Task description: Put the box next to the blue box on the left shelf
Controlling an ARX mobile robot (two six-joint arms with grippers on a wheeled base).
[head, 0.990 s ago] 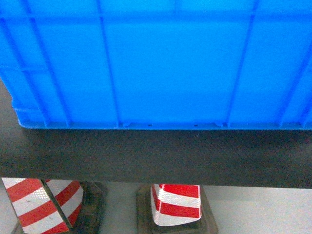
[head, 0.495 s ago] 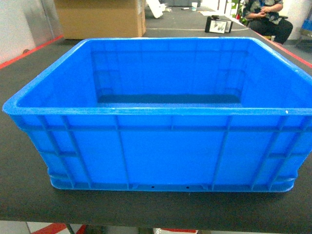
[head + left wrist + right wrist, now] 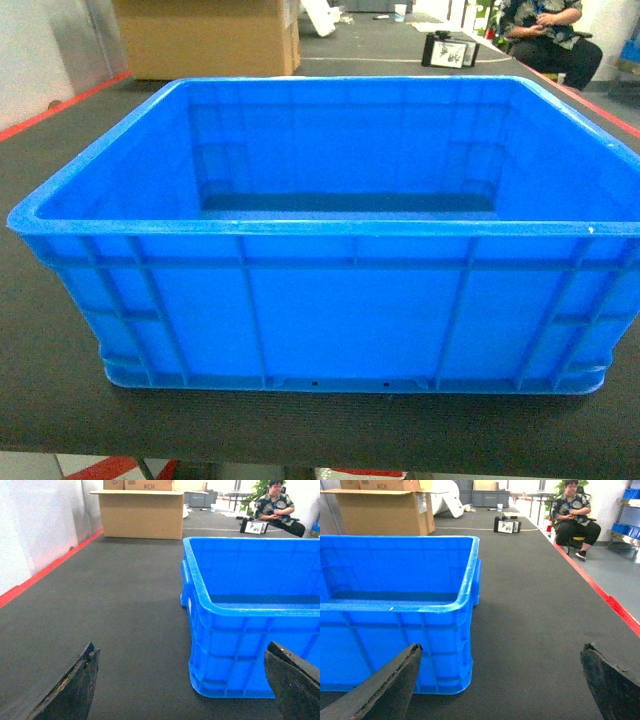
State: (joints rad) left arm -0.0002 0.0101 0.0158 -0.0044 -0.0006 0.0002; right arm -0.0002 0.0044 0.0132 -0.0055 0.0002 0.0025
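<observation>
The box is a large blue crate with a ribbed rim, standing empty on the dark table straight ahead. My left gripper is open; the box's left front corner sits between its fingers, untouched. My right gripper is open too, with the box's right front corner just inside its left finger. Neither gripper shows in the head view. The left shelf and its blue box are out of view.
A cardboard carton stands at the table's far left end. A person sits at the far right. Red tape marks the right edge of the table, and more red tape the left. A rack with blue bins stands far right.
The head view rose from the box's front wall, the table edge and striped cones below to the whole box from above. Since half a second ago almost nothing has moved.
</observation>
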